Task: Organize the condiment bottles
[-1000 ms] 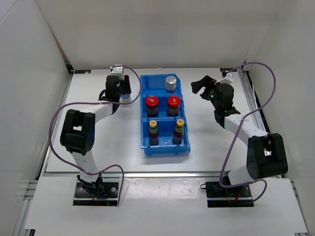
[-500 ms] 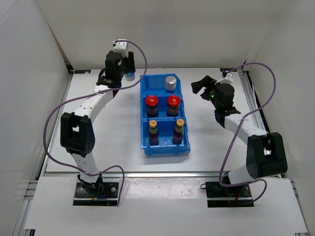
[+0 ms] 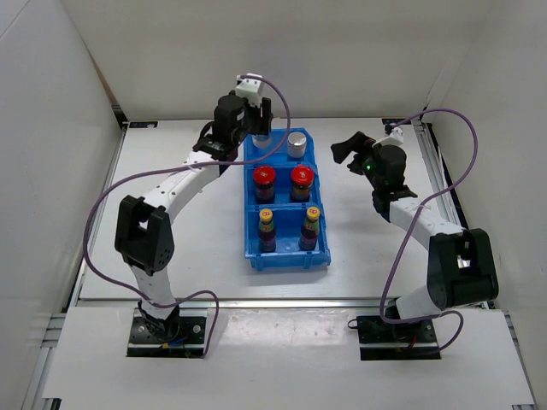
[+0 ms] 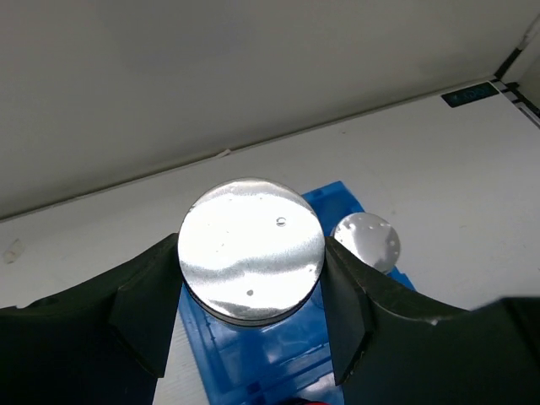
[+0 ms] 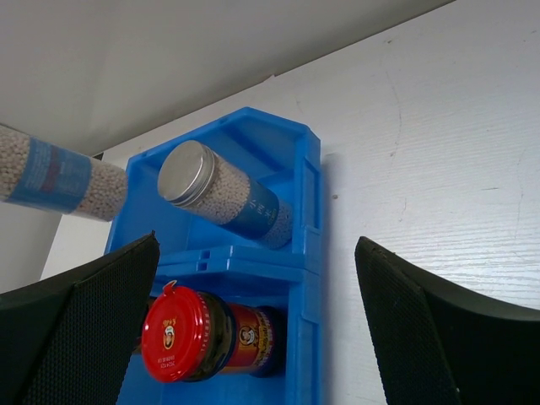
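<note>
Silver-capped shaker [image 4: 251,249] sits clamped in the left gripper [image 4: 251,291], seemingly over the blue bin [image 4: 253,359].

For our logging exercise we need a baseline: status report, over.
Left gripper shut on shaker, above far-left corner of bin, beside second shaker. Right gripper open, empty, right of bin. Free slot looks unobstructed.

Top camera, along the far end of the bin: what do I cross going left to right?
left pincer, shut on the held shaker → second shaker, in the blue bin's far compartment → right pincer, open, right of the bin.
</note>
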